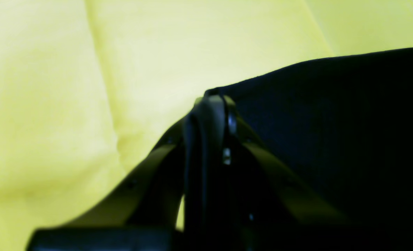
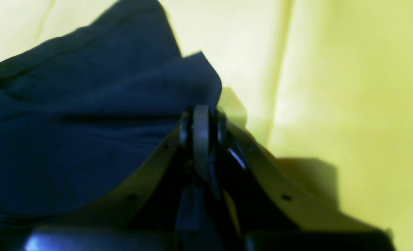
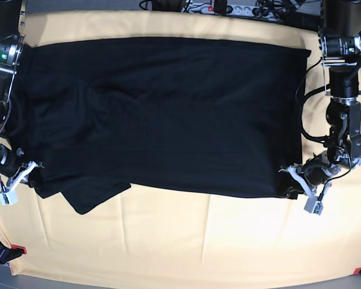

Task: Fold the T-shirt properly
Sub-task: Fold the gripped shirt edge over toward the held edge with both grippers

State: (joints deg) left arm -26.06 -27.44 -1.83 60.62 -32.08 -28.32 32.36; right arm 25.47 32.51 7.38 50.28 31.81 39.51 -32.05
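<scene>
Base view: we see the shirt (image 3: 162,114) mostly flat, unfolded.
Grippers: left gripper (image 1: 209,104), right gripper (image 2: 201,118) each pinch its hem.
Left: every fold.

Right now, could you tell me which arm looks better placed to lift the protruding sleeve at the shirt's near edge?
Right, probably. The right gripper, closed on the T-shirt, sits beside that sleeve. The left gripper pinches the opposite near corner, across the yellow cloth.

Black T-shirt (image 3: 168,114) spread flat
</scene>
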